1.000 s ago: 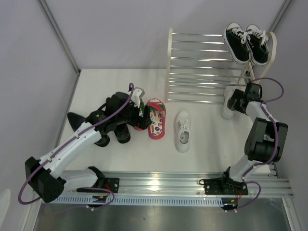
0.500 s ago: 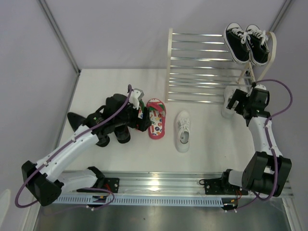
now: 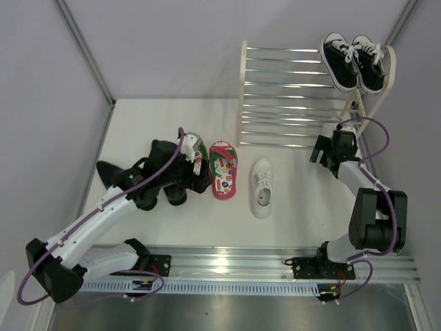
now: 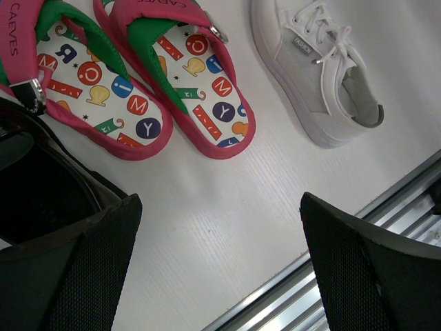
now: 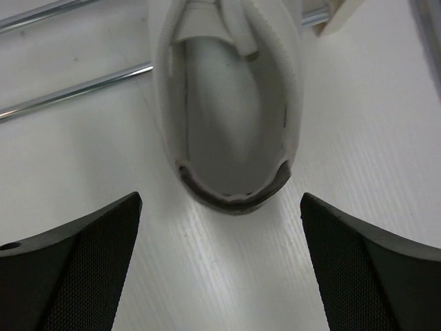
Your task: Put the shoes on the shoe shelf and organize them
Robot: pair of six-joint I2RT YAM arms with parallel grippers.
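Right claw point(image 5: 219, 198) is wide, white lace-up sneaker point(image 5: 227, 103) at its 12 o'clock. Left claw point(image 4: 219, 198) is wide, 2 red printed flip-flops point(image 4: 207, 103) at 11 o'clock.

Green straps and multicoloured letter print on pink-red foam flip-flops point(image 4: 207, 103); plain white lace-up sneaker point(image 4: 310, 76); black canvas sneakers point(image 3: 355, 62) with white laces, soles; seemingly glossy black dress shoe point(image 3: 109, 172).
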